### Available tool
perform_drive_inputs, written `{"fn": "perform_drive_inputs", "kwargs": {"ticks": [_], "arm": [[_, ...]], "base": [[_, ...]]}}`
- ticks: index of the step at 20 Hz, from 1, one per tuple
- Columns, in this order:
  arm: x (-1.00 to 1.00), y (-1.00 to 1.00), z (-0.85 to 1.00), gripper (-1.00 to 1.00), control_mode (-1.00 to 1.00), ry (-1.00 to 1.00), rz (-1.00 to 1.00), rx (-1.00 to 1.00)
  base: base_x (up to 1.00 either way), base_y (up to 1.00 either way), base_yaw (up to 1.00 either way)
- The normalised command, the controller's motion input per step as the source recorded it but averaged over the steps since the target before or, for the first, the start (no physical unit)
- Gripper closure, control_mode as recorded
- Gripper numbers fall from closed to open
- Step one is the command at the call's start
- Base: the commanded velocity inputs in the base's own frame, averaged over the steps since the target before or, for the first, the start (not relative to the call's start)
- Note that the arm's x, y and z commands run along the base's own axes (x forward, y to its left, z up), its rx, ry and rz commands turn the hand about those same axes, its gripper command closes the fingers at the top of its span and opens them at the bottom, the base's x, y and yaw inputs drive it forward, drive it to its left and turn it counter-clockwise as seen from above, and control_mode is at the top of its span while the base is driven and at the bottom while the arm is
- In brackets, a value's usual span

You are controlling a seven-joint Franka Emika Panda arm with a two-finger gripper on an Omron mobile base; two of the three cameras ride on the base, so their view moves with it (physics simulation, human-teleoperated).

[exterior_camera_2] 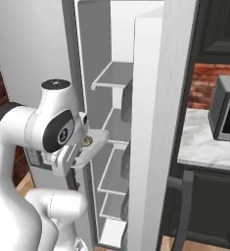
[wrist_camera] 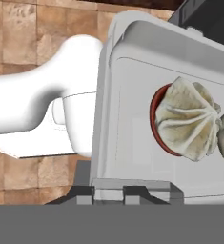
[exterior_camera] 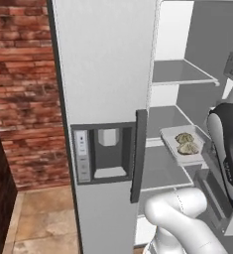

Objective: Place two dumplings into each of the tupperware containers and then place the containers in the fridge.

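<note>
The gripper is clamping shut on the near rim of a container, its two dark finger tips pinching the raised edge at 6 o'clock in the hand view, probably because that thin lip is the easiest part of the shallow tray to hold. The tray is staying level, so the two dumplings are sitting inside at about 3 o'clock instead of sliding out; a reddish disc is showing under the nearer one. In the left base view the container is hanging at the mouth of the open fridge, at about 3 o'clock from the dispenser panel, with the dumplings lying together on it. It is sitting at about the height of a middle shelf, though whether it is touching that shelf cannot be told. Judging from this, the arm is carrying the filled tray in for setting down.
</note>
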Motion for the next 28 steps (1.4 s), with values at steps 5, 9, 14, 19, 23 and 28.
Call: {"fn": "perform_drive_inputs", "kwargs": {"ticks": [5,9,14,19,23,28], "arm": [[0.00,0.00,0.00,1.00,1.00,0.00,0.00,0.00],[0.00,0.00,0.00,1.00,1.00,0.00,0.00,0.00],[0.00,0.00,0.00,1.00,1.00,0.00,0.00,0.00],[0.00,0.00,0.00,1.00,1.00,0.00,0.00,0.00],[0.00,0.00,0.00,1.00,1.00,0.00,0.00,0.00],[0.00,0.00,0.00,1.00,1.00,0.00,0.00,0.00]], "base": [[0.00,-0.15,-0.12],[0.19,-0.20,-0.12],[0.47,-0.16,-0.08],[0.52,0.00,-0.04],[0.25,-0.28,-0.03],[0.00,-0.58,0.00]]}}
